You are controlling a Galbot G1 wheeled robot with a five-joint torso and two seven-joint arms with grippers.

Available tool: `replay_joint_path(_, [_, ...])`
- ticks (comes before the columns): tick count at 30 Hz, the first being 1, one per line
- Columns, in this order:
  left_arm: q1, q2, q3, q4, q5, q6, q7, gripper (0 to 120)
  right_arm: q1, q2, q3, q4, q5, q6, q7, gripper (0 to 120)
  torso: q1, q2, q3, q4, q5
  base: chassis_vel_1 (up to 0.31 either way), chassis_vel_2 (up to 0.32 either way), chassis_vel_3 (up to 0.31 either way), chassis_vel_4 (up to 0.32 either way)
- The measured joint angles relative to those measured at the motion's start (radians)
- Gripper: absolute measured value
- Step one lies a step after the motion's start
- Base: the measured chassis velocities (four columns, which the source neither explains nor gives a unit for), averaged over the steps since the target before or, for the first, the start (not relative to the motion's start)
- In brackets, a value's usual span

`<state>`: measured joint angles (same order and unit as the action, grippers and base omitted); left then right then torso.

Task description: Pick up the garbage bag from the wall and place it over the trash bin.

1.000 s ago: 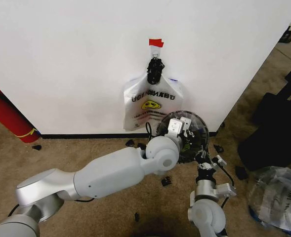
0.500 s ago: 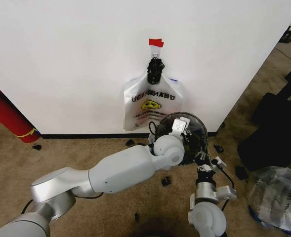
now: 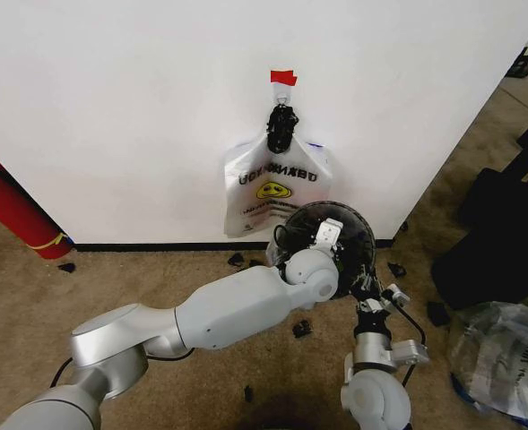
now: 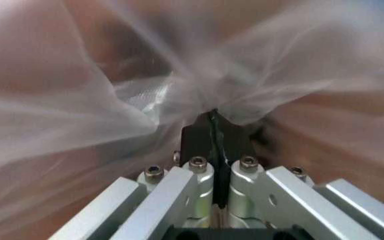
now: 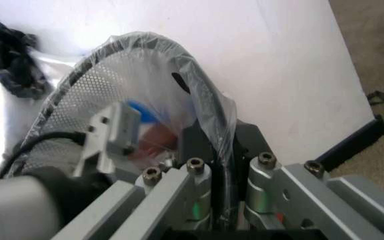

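The garbage bag (image 3: 277, 186), white with a yellow smiley face, hangs flat on the wall from a hook under a red tape strip. Just below and to its right stands the trash bin (image 3: 358, 235), dark mesh with a black rim (image 5: 202, 95). Clear plastic film (image 5: 162, 75) is draped over that rim. My left gripper (image 3: 328, 235) reaches into the bin's mouth and is shut on a bunch of clear film (image 4: 145, 100), its fingertips (image 4: 205, 125) pressed together. My right gripper (image 3: 368, 288) is at the bin's near side, shut on the film-covered rim (image 5: 224, 145).
A red fire extinguisher (image 3: 12, 210) leans on the wall at the far left. Black cases (image 3: 497, 242) and a clear plastic sack (image 3: 506, 358) lie at the right. Small black bits (image 3: 301, 329) dot the carpet near the bin.
My left arm has stretched farther forward and to the right, carrying its gripper deeper over the bin's mouth. The right gripper and the bag on the wall have stayed put.
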<state>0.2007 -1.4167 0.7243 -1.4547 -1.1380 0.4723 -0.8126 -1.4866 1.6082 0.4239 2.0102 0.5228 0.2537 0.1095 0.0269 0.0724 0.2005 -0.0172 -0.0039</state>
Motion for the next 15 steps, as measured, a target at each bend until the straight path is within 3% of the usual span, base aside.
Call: replay_joint_path(15, [0.001,-0.015,0.004,0.067,0.019,0.006,0.008,0,-0.019,0.000,-0.009,0.003,-0.001,0.005,-0.028,1,0.000,0.000,0.000,0.0000,0.0000,0.000,0.000,0.000,0.000])
